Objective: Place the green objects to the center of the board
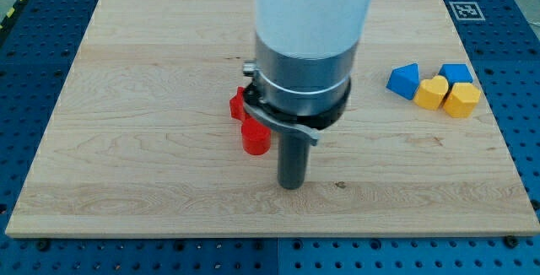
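Oddly, no green block shows anywhere, so progress cannot be judged; any may hide behind the arm. My tip (292, 184), a bare rod with no jaws, rests just right of the red cylinder (255, 137); blue and yellow blocks (434, 87) cluster far right.

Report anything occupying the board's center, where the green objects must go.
Two red blocks sit just left of center, up-left of my tip. No green block shows; the tool body hides the center itself.
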### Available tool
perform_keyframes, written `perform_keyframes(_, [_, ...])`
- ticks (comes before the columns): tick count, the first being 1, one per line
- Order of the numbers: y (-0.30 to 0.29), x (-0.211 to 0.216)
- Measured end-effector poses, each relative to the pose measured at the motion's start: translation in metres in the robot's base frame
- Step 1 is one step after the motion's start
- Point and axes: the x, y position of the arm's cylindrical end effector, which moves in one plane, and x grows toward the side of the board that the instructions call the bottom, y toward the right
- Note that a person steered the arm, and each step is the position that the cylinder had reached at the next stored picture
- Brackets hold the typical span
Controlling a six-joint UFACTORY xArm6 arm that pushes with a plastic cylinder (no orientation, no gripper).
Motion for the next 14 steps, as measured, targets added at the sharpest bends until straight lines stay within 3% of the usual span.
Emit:
perform_keyframes(1, [-0.025,-0.007])
perform_keyframes(9, [-0.028,-0.078])
perform_keyframes(11, [-0.019,-0.029])
perform_keyframes(14, [0.022,-0.059])
